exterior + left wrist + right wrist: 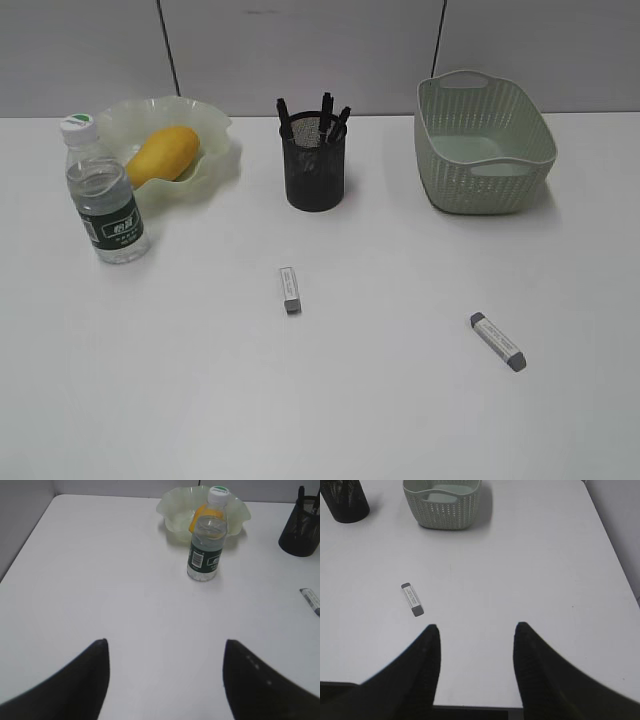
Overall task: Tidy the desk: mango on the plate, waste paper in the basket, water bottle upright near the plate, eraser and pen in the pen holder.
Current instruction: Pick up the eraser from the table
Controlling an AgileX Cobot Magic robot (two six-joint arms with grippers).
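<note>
Two erasers lie flat on tabletop | both jaws spread, empty | risk: low eraser slips from pinch.

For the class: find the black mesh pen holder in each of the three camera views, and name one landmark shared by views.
Exterior view: pen holder at top centre, between plate and basket.
Left wrist view: far right edge, upper corner.
Right wrist view: top left corner, cropped.
Shared landmark: the basket also shows in the right wrist view.
</note>
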